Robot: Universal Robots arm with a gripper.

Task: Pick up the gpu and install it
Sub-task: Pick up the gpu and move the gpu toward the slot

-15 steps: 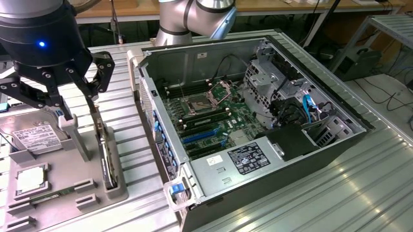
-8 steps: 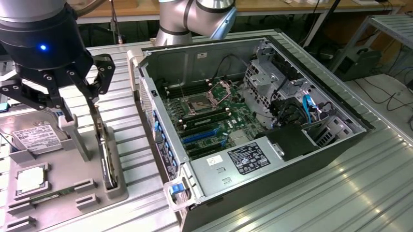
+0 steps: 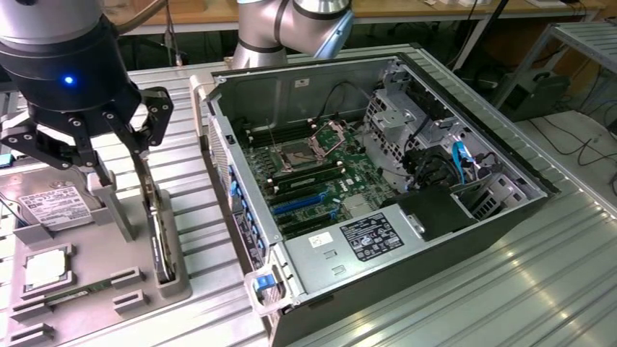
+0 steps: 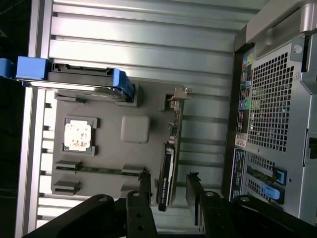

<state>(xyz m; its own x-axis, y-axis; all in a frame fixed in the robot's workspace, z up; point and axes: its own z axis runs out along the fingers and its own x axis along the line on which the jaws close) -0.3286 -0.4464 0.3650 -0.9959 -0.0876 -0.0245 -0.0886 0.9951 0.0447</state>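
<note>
The gpu is a thin black card standing on edge in a slot of the grey holder tray, at the exterior view's left. In the wrist view the gpu shows edge-on, with its silver bracket at the far end. My gripper hangs open just above the card's near end. In the wrist view the gripper has one finger on each side of the card, apart from it. Nothing is held.
An open PC case lies at the exterior view's right, with its motherboard and blue slots exposed. The tray also carries a hard drive, a processor chip and a memory stick. The table is ribbed metal.
</note>
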